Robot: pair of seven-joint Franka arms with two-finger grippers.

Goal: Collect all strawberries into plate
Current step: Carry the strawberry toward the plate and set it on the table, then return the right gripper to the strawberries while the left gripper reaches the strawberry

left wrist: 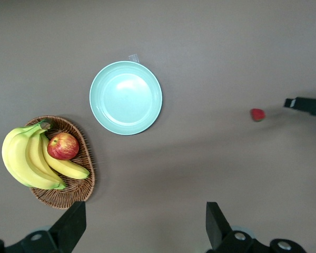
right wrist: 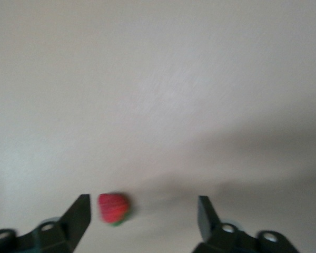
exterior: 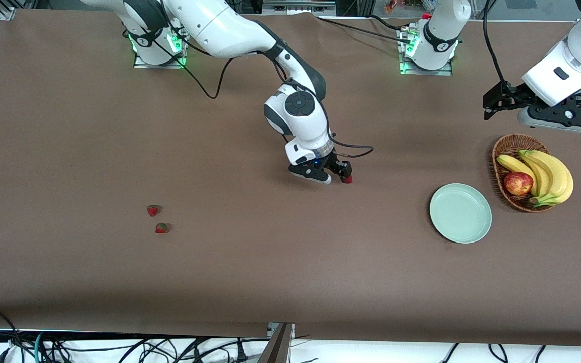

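Note:
My right gripper (exterior: 340, 174) is low over the middle of the table, and in the right wrist view it (right wrist: 144, 211) stands open. One small red strawberry (right wrist: 113, 207) lies loose between its fingers, close to one of them; the same berry (exterior: 348, 179) shows at the fingertips in the front view. Two more strawberries (exterior: 153, 210) (exterior: 161, 228) lie side by side toward the right arm's end. The mint-green plate (exterior: 460, 213) sits bare toward the left arm's end. My left gripper (left wrist: 146, 221) waits open, high over the table near the basket.
A wicker basket (exterior: 510, 146) with bananas (exterior: 547, 176) and a red apple (exterior: 518, 183) stands right beside the plate, slightly farther from the front camera. Cables hang along the table's front edge.

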